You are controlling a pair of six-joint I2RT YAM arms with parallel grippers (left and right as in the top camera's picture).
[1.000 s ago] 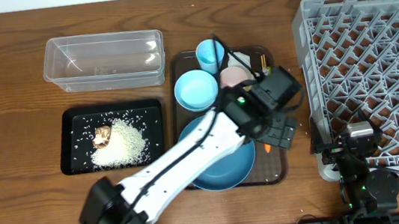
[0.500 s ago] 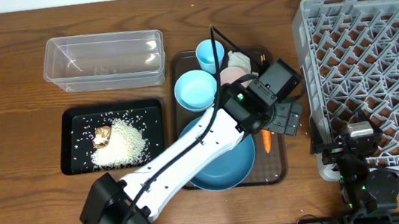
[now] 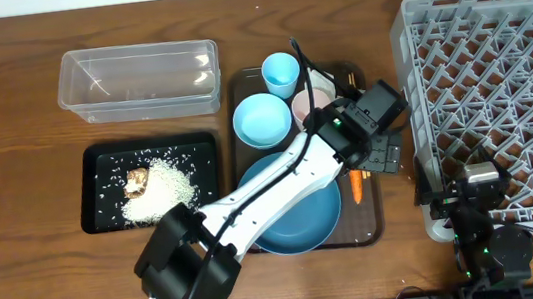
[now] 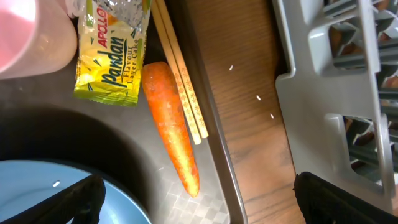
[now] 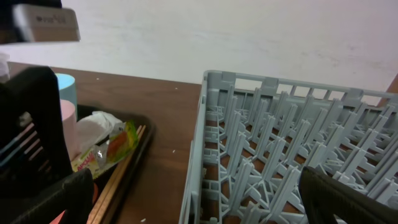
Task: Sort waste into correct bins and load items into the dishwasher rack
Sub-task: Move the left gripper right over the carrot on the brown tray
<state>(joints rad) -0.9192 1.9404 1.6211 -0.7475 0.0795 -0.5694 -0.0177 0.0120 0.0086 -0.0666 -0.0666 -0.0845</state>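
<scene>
My left gripper hangs open above the right side of the brown tray. The orange carrot lies just ahead of its fingertips, untouched. Beside the carrot lie thin wooden chopsticks and a yellow-green snack wrapper, with crumpled white paper close by. A pinkish cup, light-blue cup, bowl and blue plate share that tray. White rice and a brown lump lie in the black tray. My right gripper is open, with nothing in it, at the grey rack.
The clear tub stands behind the black tray at the left. The brown serving tray has a raised rim next to a narrow strip of bare wood, then the rack's wall. The left arm stretches across the plate.
My left gripper has drawn back from over the carrot toward the far right of the tray, so the carrot now shows. The right arm has stayed still.
</scene>
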